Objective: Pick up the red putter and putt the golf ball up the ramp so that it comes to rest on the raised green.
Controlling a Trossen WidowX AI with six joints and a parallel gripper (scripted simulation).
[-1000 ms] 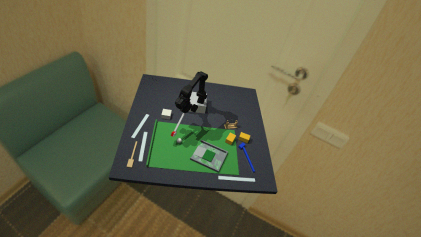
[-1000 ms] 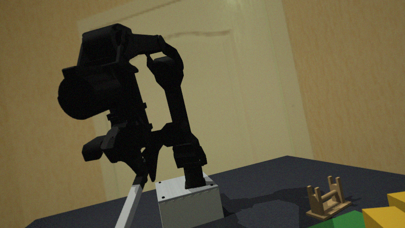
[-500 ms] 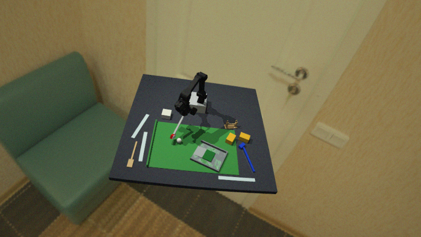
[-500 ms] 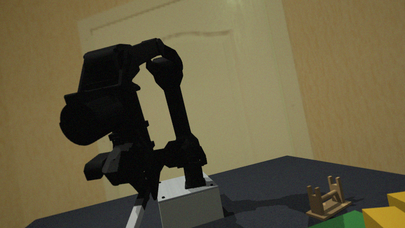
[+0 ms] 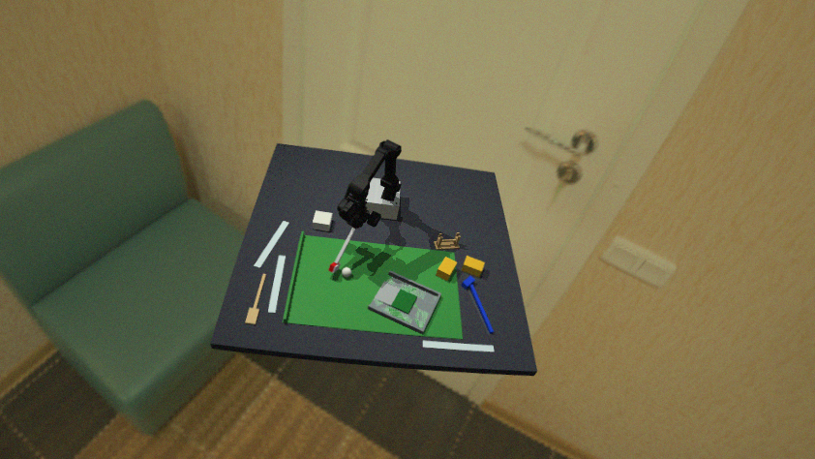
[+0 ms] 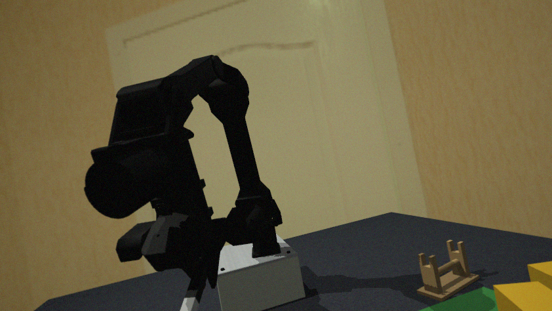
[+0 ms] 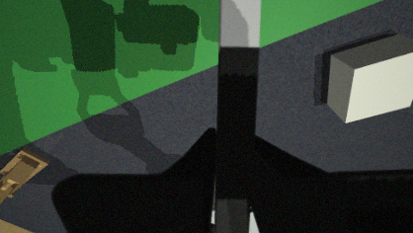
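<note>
My gripper (image 5: pixel 354 224) (image 6: pixel 204 281) (image 7: pixel 224 134) is shut on the black grip of the red putter (image 5: pixel 333 266) (image 6: pixel 189 304) (image 7: pixel 240 22). The pale shaft slants down to the red head, which is low over the left part of the green mat; whether it touches the mat is unclear. The white golf ball (image 5: pixel 347 272) lies on the mat just right of the head in the top view, with a small gap. The grey ramp (image 5: pixel 385 292) stands farther right and nearer the front, with the raised green (image 5: pixel 404 300) in its middle. Ball and ramp are outside the wrist view.
A white block (image 5: pixel 321 220) (image 7: pixel 377 89) stands behind the mat's left end. A wooden rack (image 5: pixel 446 244) (image 6: pixel 448 281) (image 7: pixel 22 170), two yellow blocks (image 5: pixel 446 267) (image 5: pixel 473 265) and a blue club (image 5: pixel 480 307) are right. Pale strips (image 5: pixel 277 284) (image 5: pixel 458 346) and a wooden paddle (image 5: pixel 253 315) lie around the mat (image 5: pixel 318 307).
</note>
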